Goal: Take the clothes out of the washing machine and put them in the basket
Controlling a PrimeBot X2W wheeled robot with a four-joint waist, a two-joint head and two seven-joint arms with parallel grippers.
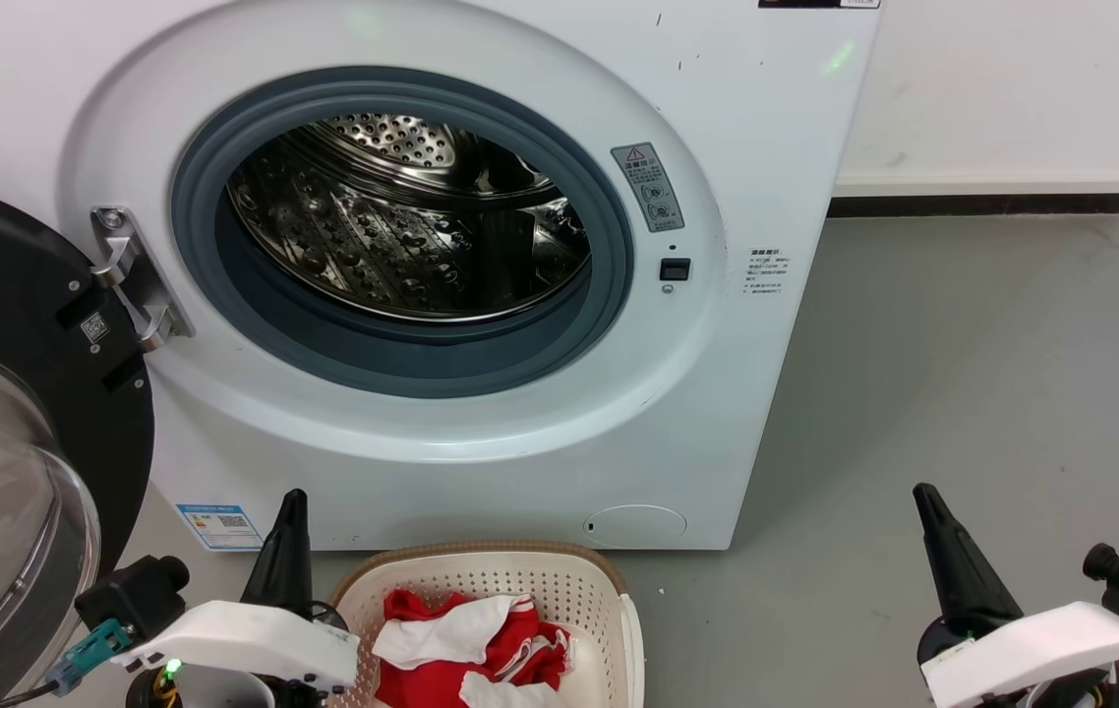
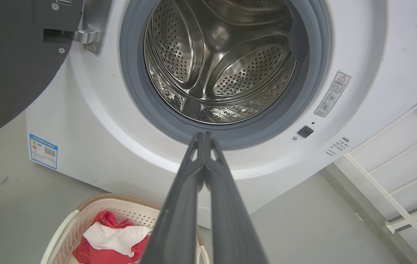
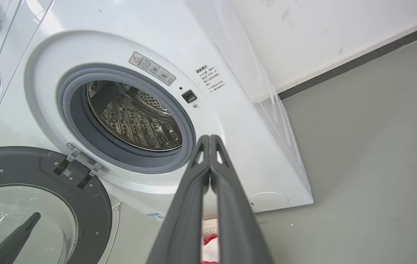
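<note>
**Desk:** Fingers?
**Photographer:** Both pairs clamped together, empty: left gripper (image 1: pixel 292 503) beside the basket (image 1: pixel 481 547)'s left rim, right gripper (image 1: pixel 923 497) well apart.
**Desk:** The clothes (image 1: pixel 481 649)?
**Photographer:** Heaped in the basket in front of the washing machine (image 1: pixel 717 393); drum (image 1: pixel 402 226) seemingly bare. Unloading looks finished; next, probably a drum check. Warning sticker (image 1: pixel 648 187) and blue label (image 1: pixel 220 526): unreadable.

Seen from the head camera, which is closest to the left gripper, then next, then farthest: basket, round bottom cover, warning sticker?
1. Basket, just right of the left gripper.
2. Round cover, low on the washing machine.
3. Warning sticker, high beside the door ring.
</note>
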